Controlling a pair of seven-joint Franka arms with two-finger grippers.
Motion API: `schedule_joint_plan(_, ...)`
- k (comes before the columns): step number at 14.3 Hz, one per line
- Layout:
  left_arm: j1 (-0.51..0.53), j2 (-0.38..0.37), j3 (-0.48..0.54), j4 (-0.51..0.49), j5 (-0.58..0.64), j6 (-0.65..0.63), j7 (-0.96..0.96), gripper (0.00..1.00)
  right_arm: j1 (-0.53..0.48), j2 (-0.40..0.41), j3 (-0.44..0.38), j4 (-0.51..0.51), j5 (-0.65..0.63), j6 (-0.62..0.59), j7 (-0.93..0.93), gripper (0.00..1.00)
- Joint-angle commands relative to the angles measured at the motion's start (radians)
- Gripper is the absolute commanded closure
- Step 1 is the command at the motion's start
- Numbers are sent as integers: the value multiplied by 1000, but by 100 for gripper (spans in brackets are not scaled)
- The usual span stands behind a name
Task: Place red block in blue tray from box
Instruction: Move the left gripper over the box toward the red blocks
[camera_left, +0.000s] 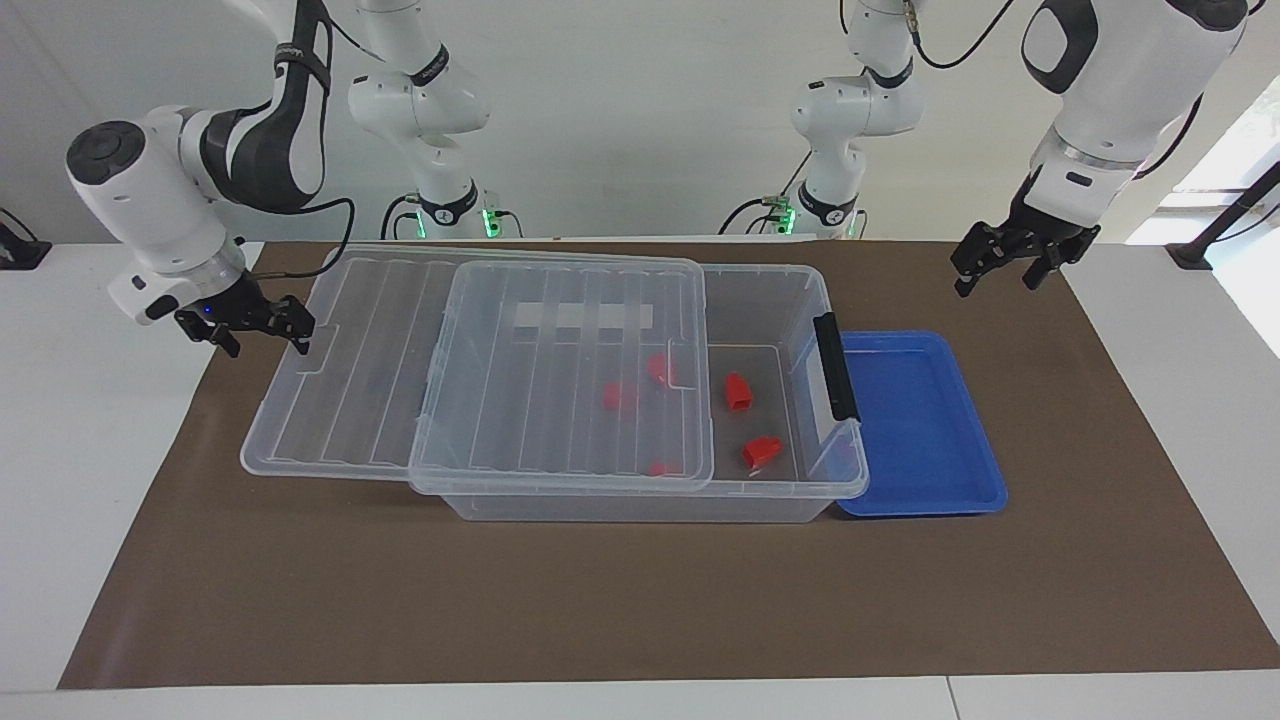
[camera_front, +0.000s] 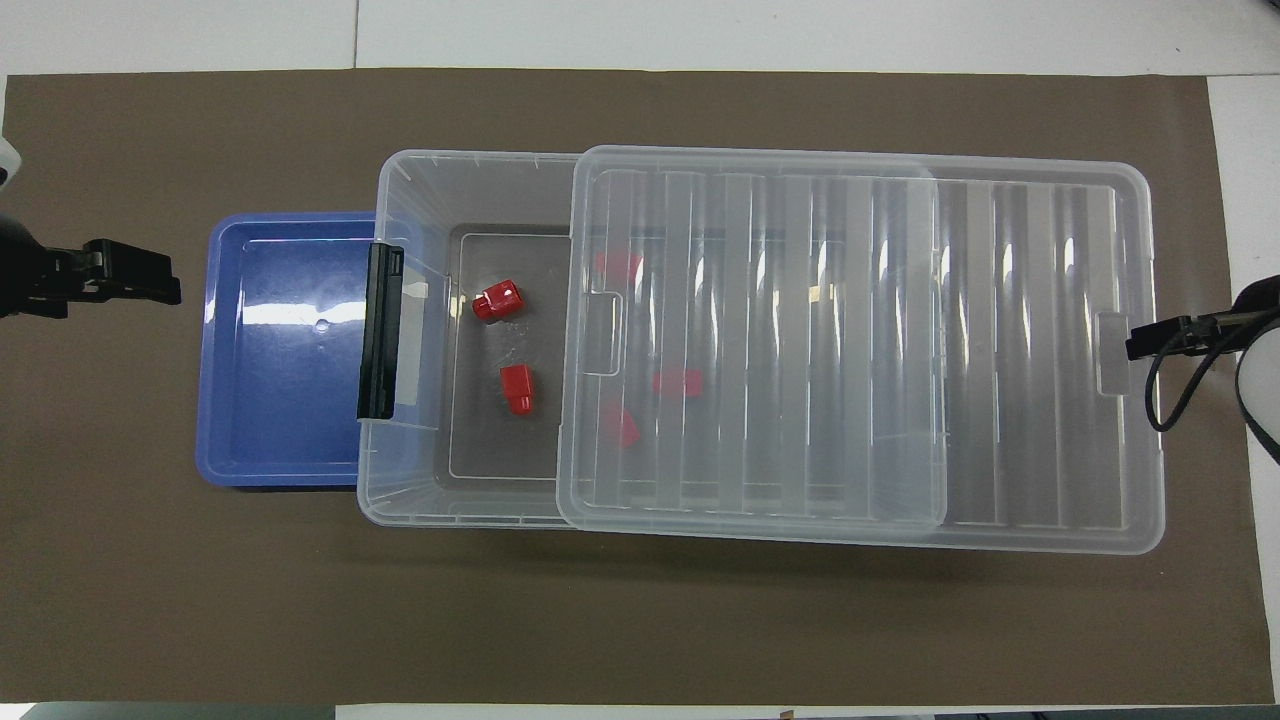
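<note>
The clear box (camera_left: 640, 506) stands mid-table with its ribbed lid (camera_left: 350, 380) slid toward the right arm's end, so the end by its black latch (camera_left: 836, 365) is uncovered. Two red blocks (camera_left: 737, 391) (camera_left: 762, 451) lie on the uncovered box floor. Three more red blocks show through the lid (camera_left: 618, 395). The blue tray (camera_left: 920, 420) lies empty beside the box, at the left arm's end, its edge tucked under the box rim. My left gripper (camera_left: 1003, 268) hangs open and empty above the mat beside the tray. My right gripper (camera_left: 262, 332) is open, just off the lid's end edge.
A brown mat (camera_left: 600, 600) covers the table under everything. In the overhead view the box (camera_front: 400, 190), lid (camera_front: 1030, 350), tray (camera_front: 280, 400), uncovered blocks (camera_front: 497, 300) (camera_front: 517, 388), left gripper (camera_front: 165, 288) and right gripper (camera_front: 1140, 345) all show.
</note>
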Motion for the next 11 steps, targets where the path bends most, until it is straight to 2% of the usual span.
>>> schedule_joint_plan(1,-63,-33,3,-78,5,71,-14,0,-9,-11,-6,-12,-20,18,-41,0)
schedule_joint_plan(7,-230,-33,1,-209,6,232,-230,0,-9,-11,-33,-12,-20,19,-68,0)
schedule_joint_plan(11,-341,13,1,-252,8,321,-370,0,-6,-11,-35,-12,-20,19,-68,0)
